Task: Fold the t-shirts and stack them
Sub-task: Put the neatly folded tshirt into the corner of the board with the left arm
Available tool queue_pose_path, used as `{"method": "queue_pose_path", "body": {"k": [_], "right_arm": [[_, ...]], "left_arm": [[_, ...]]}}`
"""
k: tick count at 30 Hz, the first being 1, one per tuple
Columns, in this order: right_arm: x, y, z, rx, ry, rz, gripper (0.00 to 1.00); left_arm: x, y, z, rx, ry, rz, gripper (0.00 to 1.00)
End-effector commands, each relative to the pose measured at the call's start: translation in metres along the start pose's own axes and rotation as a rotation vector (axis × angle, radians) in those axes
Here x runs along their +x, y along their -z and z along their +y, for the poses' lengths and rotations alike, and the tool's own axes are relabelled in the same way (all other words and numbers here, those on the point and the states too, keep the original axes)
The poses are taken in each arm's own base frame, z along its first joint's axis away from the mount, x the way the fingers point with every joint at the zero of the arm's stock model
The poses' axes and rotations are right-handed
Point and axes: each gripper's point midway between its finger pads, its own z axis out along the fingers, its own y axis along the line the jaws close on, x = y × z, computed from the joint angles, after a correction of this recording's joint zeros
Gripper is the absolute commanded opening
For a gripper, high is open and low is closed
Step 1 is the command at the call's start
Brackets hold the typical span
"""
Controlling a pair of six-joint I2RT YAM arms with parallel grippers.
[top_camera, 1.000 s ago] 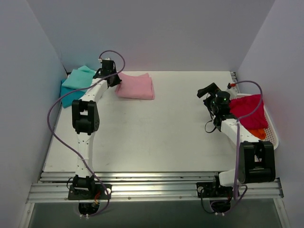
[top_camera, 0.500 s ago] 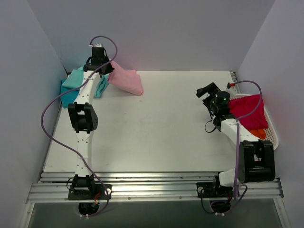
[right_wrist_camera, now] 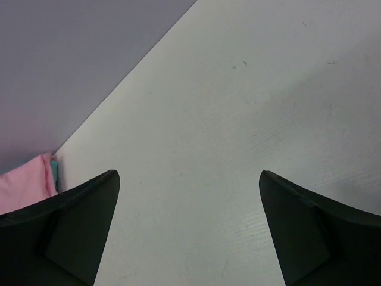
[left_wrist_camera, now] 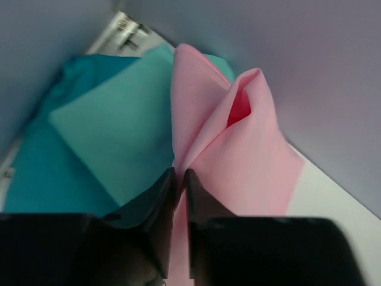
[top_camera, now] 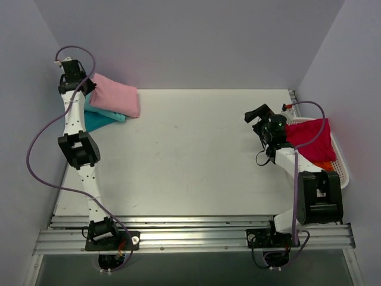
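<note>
White bench (top_camera: 190,167), arms bolted at near edge. White lattice basket (top_camera: 343,173) sits at right edge; crimson red shirt (top_camera: 309,138) heaped in it, draping over rim twd bench, orange shirt (top_camera: 324,167) peeking out under it. Far-left corner: teal blue shirt (top_camera: 95,121) lies at bottom, mint green shirt (left_wrist_camera: 113,131) folded on top, light pink shirt (top_camera: 116,95) folded, hanging above both w/ one edge pinched. Can't tell if pink touches the stack. Fingers of left gripper (left_wrist_camera: 178,174) narrow, clamped on pink cloth. Fingers of right gripper (right_wrist_camera: 187,173) wide, nothing btwn, above bench just beside basket.
</note>
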Motion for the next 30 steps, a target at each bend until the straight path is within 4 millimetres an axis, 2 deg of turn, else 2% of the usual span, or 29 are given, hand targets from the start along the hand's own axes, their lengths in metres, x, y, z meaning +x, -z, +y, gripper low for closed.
{"method": "queue_pose_path", "body": {"k": [1, 2, 3, 4, 5, 7, 8, 10, 11, 12, 14, 16, 17, 18, 19, 20, 21, 22, 23, 24, 25, 26, 27, 28, 29, 30], "right_arm": [[0.002, -0.007, 0.005, -0.041, -0.007, 0.009, 0.99], [0.004, -0.008, 0.007, -0.051, -0.006, 0.013, 0.99], [0.006, -0.010, 0.006, -0.050, -0.006, 0.019, 0.99], [0.007, -0.011, 0.006, -0.055, -0.005, 0.021, 0.99], [0.008, -0.011, 0.007, -0.059, -0.005, 0.025, 0.99], [0.010, -0.016, 0.007, -0.058, 0.001, 0.035, 1.00], [0.011, -0.017, 0.009, -0.064, 0.003, 0.041, 1.00], [0.014, -0.020, 0.007, -0.060, 0.004, 0.054, 1.00], [0.015, -0.021, 0.007, -0.061, 0.006, 0.055, 1.00], [0.018, -0.021, 0.007, -0.064, 0.009, 0.060, 1.00], [0.019, -0.021, 0.010, -0.070, 0.021, 0.060, 1.00], [0.022, -0.020, 0.019, -0.082, 0.044, 0.061, 1.00], [0.025, -0.020, 0.023, -0.089, 0.076, 0.066, 1.00], [0.028, -0.021, 0.029, -0.096, 0.098, 0.069, 1.00], [0.039, -0.018, 0.038, -0.098, 0.131, 0.087, 1.00], [0.037, -0.018, 0.051, -0.115, 0.176, 0.076, 1.00], [0.040, -0.015, 0.062, -0.132, 0.201, 0.074, 1.00], [0.042, -0.013, 0.071, -0.144, 0.227, 0.065, 1.00], [0.052, -0.006, 0.089, -0.191, 0.254, 0.075, 1.00], [0.052, -0.001, 0.099, -0.222, 0.274, 0.070, 1.00], [0.056, 0.004, 0.110, -0.266, 0.283, 0.076, 1.00], [0.064, 0.011, 0.123, -0.303, 0.299, 0.087, 1.00], [0.063, 0.018, 0.134, -0.333, 0.319, 0.080, 1.00], [0.064, 0.023, 0.141, -0.352, 0.332, 0.075, 1.00], [0.066, 0.034, 0.155, -0.385, 0.345, 0.065, 1.00], [0.068, 0.039, 0.160, -0.393, 0.369, 0.061, 1.00]], "left_arm": [[-0.085, 0.045, 0.029, -0.055, 0.083, -0.203, 0.23], [-0.086, 0.044, 0.039, -0.073, 0.125, -0.205, 0.40], [-0.088, 0.045, 0.046, -0.080, 0.156, -0.209, 0.99], [-0.077, 0.036, 0.060, -0.082, 0.205, -0.169, 0.94], [-0.077, 0.034, 0.062, -0.072, 0.226, -0.173, 0.94], [-0.067, 0.027, 0.072, -0.102, 0.276, -0.147, 0.94], [-0.059, 0.027, 0.084, -0.164, 0.292, -0.132, 0.94], [-0.054, 0.030, 0.091, -0.209, 0.330, -0.131, 0.94], [-0.044, 0.028, 0.103, -0.258, 0.344, -0.121, 0.94], [-0.052, 0.040, 0.101, -0.257, 0.357, -0.147, 0.94], [-0.062, 0.048, 0.096, -0.233, 0.384, -0.203, 0.94], [-0.056, 0.064, 0.092, -0.219, 0.392, -0.218, 0.94], [-0.064, 0.071, 0.083, -0.183, 0.391, -0.259, 0.94], [-0.057, 0.086, 0.073, -0.168, 0.380, -0.260, 0.94], [-0.060, 0.093, 0.064, -0.141, 0.363, -0.287, 0.94], [-0.067, 0.118, 0.043, -0.097, 0.349, -0.316, 0.94], [-0.045, 0.119, 0.046, -0.111, 0.336, -0.285, 0.94], [-0.043, 0.127, 0.039, -0.092, 0.331, -0.304, 0.94], [-0.051, 0.157, 0.028, -0.056, 0.333, -0.346, 0.94], [-0.041, 0.167, 0.015, -0.024, 0.321, -0.348, 0.94], [-0.015, 0.167, 0.020, -0.031, 0.291, -0.330, 0.94], [-0.021, 0.199, 0.008, 0.010, 0.277, -0.375, 0.94], [-0.006, 0.212, -0.009, 0.049, 0.245, -0.365, 0.94], [0.021, 0.213, -0.007, 0.045, 0.180, -0.333, 0.94], [0.018, 0.243, -0.015, 0.074, 0.162, -0.377, 0.94], [0.027, 0.254, -0.017, 0.083, 0.142, -0.383, 0.94]]}}
